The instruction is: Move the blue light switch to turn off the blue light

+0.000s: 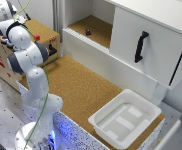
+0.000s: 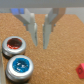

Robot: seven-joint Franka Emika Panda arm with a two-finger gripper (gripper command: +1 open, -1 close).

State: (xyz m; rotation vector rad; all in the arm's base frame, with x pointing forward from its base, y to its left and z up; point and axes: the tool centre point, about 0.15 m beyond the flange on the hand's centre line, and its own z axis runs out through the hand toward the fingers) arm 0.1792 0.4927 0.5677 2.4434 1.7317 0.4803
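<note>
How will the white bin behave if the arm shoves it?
Probably light: the white bin looks thin-walled and empty. It sits by the cork table's edge, so a shove might slide it off, though cork likely adds grip.

Both views are soft and low in detail. The exterior view is evenly bright, with pale glare on the white tray (image 1: 125,118) and a blue glow at the arm's base (image 1: 61,127). The wrist view is blurrier, its end effector (image 2: 41,44) casting faint shadows on the cork.
</note>
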